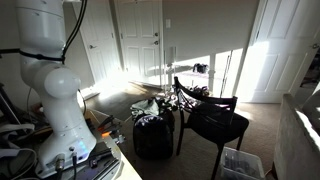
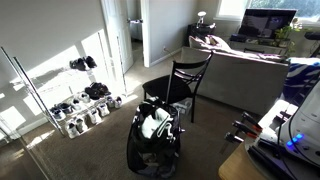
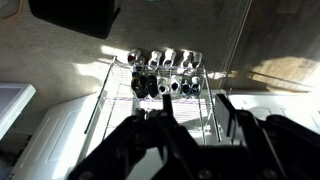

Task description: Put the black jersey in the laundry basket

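My pincer [image 3: 195, 118] hangs apart and empty, facing the shoe rack [image 3: 165, 80]. In this patchy light the black jersey [image 2: 155, 122] seems bundled in the mouth of the laundry basket [image 2: 140, 157], beside the chair [image 2: 185, 80]. Placing looks done; next I'd pull clear and check nothing overhangs.

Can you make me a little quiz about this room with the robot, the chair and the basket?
1. Pick one: what stands right beside the laundry basket? A) a black chair B) a bicycle C) a fridge
2. True or false: the gripper is holding the black jersey.
3. Fill in: in the wrist view, the gripper faces a rack full of ____.

Key: 1) A. 2) False, the gripper is open and empty. 3) shoes.
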Controlling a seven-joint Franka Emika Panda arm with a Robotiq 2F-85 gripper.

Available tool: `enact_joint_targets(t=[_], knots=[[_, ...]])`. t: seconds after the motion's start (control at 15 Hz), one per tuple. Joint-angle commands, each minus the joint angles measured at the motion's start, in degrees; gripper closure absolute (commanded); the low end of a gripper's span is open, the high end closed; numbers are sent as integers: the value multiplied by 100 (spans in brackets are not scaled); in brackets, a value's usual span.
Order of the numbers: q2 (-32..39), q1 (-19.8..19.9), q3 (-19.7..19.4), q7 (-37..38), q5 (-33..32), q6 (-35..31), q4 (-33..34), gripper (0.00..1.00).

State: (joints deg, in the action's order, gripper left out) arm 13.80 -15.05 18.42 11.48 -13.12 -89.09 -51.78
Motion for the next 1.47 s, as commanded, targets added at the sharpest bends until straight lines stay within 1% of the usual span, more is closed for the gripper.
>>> enact_joint_targets(t=[0.0, 0.07, 0.2, 0.27, 0.53, 0.6, 1.4], knots=[[40, 46, 9, -136, 103, 116, 121, 21], [40, 50, 8, -136, 109, 108, 109, 14], [47, 69, 10, -134, 149, 81, 74, 2], [59, 81, 14, -136, 180, 73, 53, 1], [93, 131, 24, -11, 395, 130, -138, 0], [128, 25, -3, 4, 155, 10, -4, 0], [197, 54, 0, 4, 230, 20, -30, 0]])
